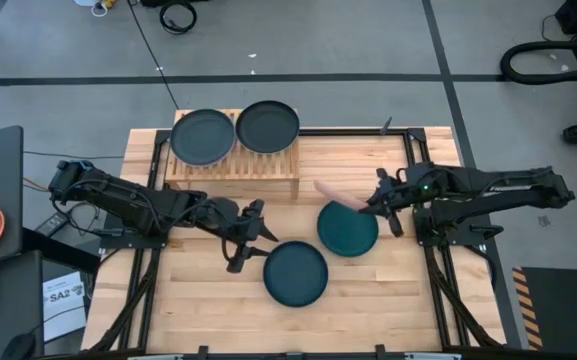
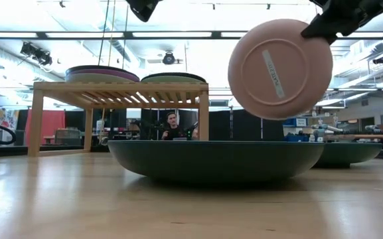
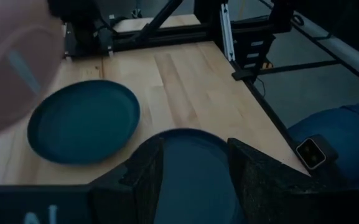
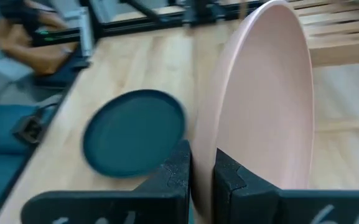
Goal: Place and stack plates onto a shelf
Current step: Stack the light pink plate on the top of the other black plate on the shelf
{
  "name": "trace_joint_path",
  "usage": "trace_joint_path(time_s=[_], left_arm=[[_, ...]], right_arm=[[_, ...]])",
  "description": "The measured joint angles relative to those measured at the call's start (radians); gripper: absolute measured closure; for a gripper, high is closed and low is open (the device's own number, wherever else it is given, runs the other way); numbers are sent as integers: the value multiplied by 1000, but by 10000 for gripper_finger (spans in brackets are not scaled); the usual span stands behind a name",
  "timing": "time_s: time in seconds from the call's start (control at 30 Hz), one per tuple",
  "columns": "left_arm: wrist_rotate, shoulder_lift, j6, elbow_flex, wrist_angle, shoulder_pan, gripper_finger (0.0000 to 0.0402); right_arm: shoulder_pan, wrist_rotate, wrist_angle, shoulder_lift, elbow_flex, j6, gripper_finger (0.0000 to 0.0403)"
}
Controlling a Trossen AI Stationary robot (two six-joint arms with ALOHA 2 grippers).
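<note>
My right gripper (image 1: 373,205) is shut on a pink plate (image 2: 281,66) and holds it in the air to the right of the shelf (image 1: 233,165). The low light-wood shelf carries two stacks of plates on its slatted top, a left one (image 1: 203,137) and a right one (image 1: 268,126). Two dark teal plates lie flat on the table, one (image 1: 348,229) under the pink plate and one (image 1: 295,273) nearer the front edge. My left gripper (image 1: 251,238) hovers open at that nearer plate's left edge (image 3: 188,155), touching nothing. My right gripper pinches the pink plate's rim (image 4: 205,163) between its two fingers (image 4: 180,171), one on each face. The fingers come from the table's right side, slanting slightly down. The plate stands on edge, lifted clear of the table, its underside (image 2: 271,73) turned toward the near edge.
Black frame rails (image 1: 413,150) run along the table's left and right sides. A person sits beyond the table (image 2: 172,126), and a sleeve with a wristwatch (image 3: 316,152) shows off the table's near edge. Bare wood lies in front of the shelf.
</note>
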Motion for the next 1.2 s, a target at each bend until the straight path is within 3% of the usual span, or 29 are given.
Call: trace_joint_path(time_s=[0.33,0.67,1.03,1.2], left_arm=[[-2,0,-1,0,-56,0,219],[-2,0,-1,0,-82,0,219],[-2,-57,22,-1,-318,1,219],[-1,-132,50,-89,-285,17,219]], right_arm=[[0,177,-105,49,130,-38,371],[-2,201,-144,252,301,-229,371],[-61,197,-188,479,529,-428,371],[-93,197,-196,570,611,-485,370]])
